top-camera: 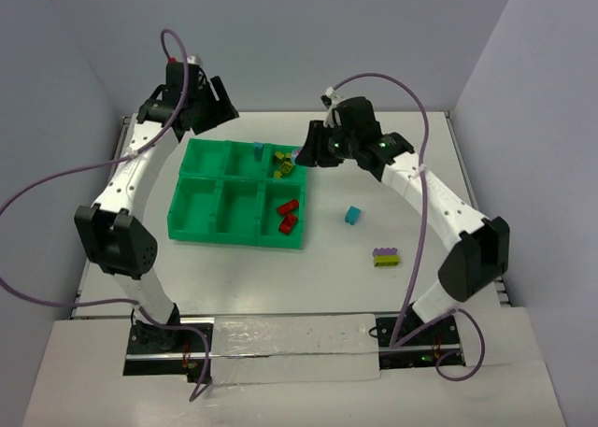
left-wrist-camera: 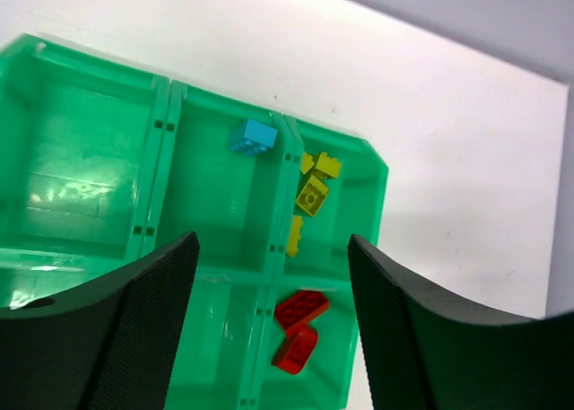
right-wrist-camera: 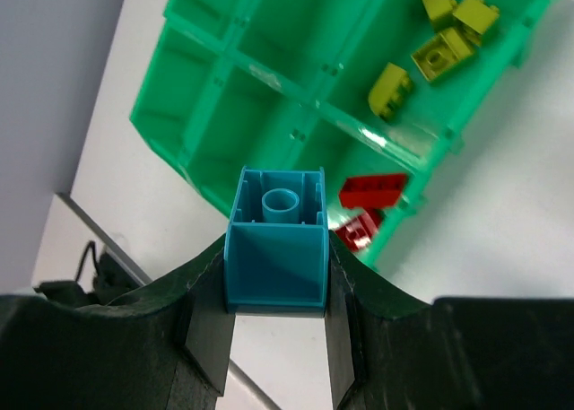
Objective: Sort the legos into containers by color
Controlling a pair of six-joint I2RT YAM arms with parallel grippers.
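Held cyan lego (right-wrist-camera: 275, 217) sits pinched between the pads of the right tool (right-wrist-camera: 275, 284), hollow underside with its single tube toward the wrist camera and studs facing away; it looks about square, so no long axis to line up. In the top view this tool hangs at the far right corner of the tray (top-camera: 234, 236), over or just beside the far right compartment; exact overlap is hard to tell. That compartment holds the yellow legos (left-wrist-camera: 314, 193), so it is the wrong one. The tray's cyan lego (left-wrist-camera: 253, 136) lies in the far middle compartment against its far wall, one compartment to the left of the yellow ones. Key relation: the target lies to the robot's left of the right tool, across one low divider, and the next move is probably a short shift left before letting go. Risk, as I judge it, is letting go early and mixing cyan into yellow. Red legos (left-wrist-camera: 300, 325) are in the near right compartment, and the three other compartments look empty. Left tool (left-wrist-camera: 273, 275) is spread wide with nothing between its pads, up above the far left of the tray; it is near the cyan compartment too but carries nothing, so the right arm owns this drop. On the counter (top-camera: 374, 147) right of the tray wait a loose cyan lego (top-camera: 352, 215) and, nearer the arm bases, a purple and yellow-green stack (top-camera: 385, 257), both on the right arm's side.
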